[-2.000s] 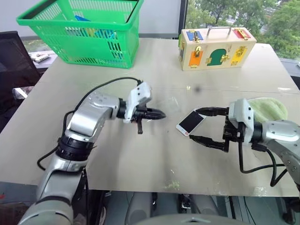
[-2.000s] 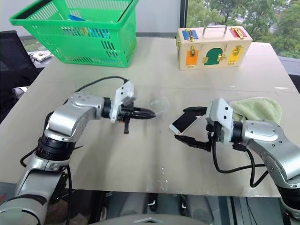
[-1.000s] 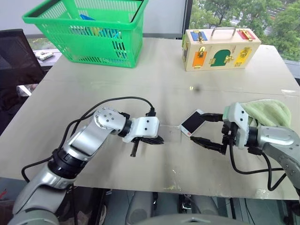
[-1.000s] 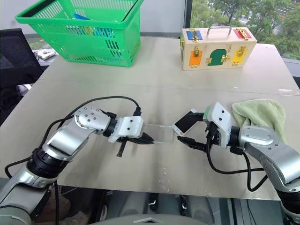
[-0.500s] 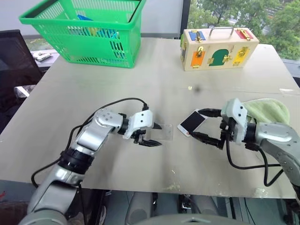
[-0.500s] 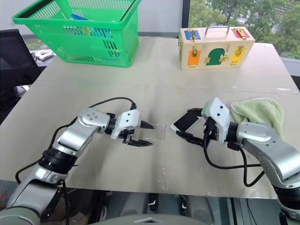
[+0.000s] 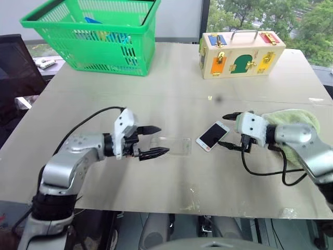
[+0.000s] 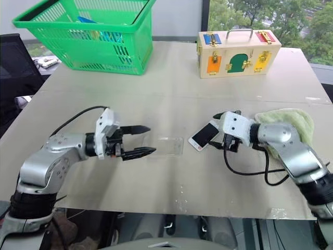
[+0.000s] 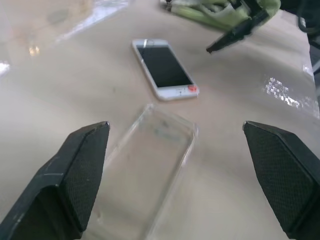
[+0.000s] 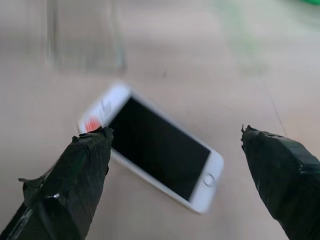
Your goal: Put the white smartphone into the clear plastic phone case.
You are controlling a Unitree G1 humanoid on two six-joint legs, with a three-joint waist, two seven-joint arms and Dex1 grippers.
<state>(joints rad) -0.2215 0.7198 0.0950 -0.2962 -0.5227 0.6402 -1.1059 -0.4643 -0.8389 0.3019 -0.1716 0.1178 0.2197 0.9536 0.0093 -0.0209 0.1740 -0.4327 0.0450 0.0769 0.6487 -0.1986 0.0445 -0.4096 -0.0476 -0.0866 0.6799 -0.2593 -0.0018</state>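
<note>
Head cam: white smartphone (image 7: 212, 135) lies flat on the table (image 7: 182, 94), clear plastic phone case (image 7: 174, 146) just beside it. Left gripper (image 7: 154, 140) and right gripper (image 7: 228, 131) both have jaws wide open, holding nothing.

Left wrist: case sits between the jaws, phone beyond it.

Right wrist: phone sits between the jaws. Risk imo: that case is nearly invisible and light, so pushing the phone in could just shove it away.

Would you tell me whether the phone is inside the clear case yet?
Not yet. The white smartphone lies screen-up on the table, beside the clear plastic phone case, which sits empty.
</note>
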